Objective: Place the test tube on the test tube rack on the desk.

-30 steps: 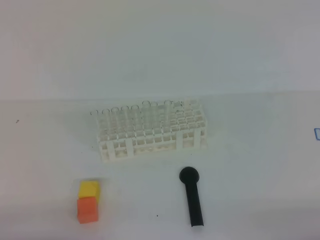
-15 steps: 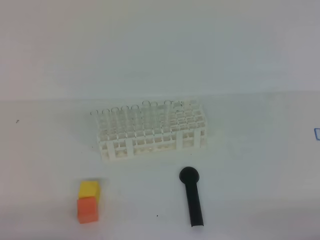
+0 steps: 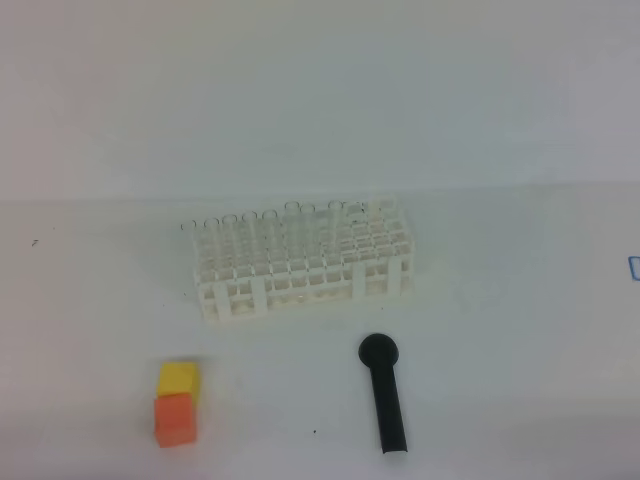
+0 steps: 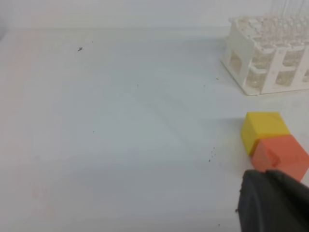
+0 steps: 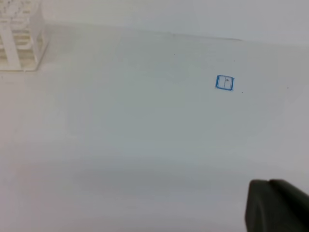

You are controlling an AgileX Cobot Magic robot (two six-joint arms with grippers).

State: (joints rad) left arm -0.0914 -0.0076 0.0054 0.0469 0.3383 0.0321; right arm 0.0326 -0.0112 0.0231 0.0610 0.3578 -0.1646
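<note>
The white test tube rack stands in the middle of the desk. Several clear test tubes stand upright toward its front. Neither arm shows in the exterior high view. Only a dark corner of my left gripper shows at the bottom right of the left wrist view, close to the orange block, with the rack beyond it. A similar dark part of my right gripper sits low right in the right wrist view, far from the rack. Both grippers are shut and nothing shows in them.
A black round-headed tool lies in front of the rack, handle toward the near edge. A yellow block and an orange block touch at the front left. A small blue mark is on the desk at the right.
</note>
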